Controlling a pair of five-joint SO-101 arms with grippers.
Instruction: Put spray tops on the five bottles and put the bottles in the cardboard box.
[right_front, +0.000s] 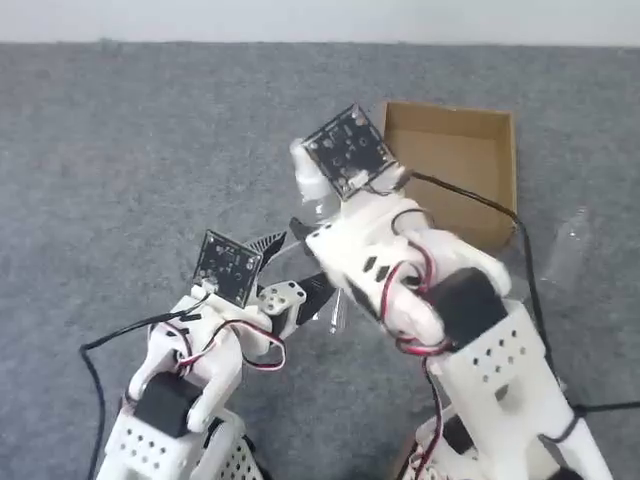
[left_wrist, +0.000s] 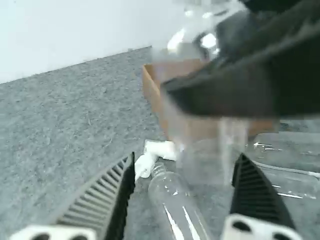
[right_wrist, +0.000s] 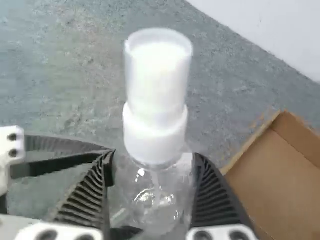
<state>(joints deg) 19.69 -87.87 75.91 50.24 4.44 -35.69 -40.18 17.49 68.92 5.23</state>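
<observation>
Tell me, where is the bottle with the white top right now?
The bottle with the white top is held in the right gripper, near the middle of the table. In the high view it is just left of the cardboard box.

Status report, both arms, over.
Right end effector shut on capped bottle, near cardboard box. Left end effector open. Second bottle and spray top lie ahead of it.

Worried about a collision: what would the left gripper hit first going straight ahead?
Probably the bottle the right gripper holds, hanging just ahead of the left gripper; depth is unclear.
</observation>
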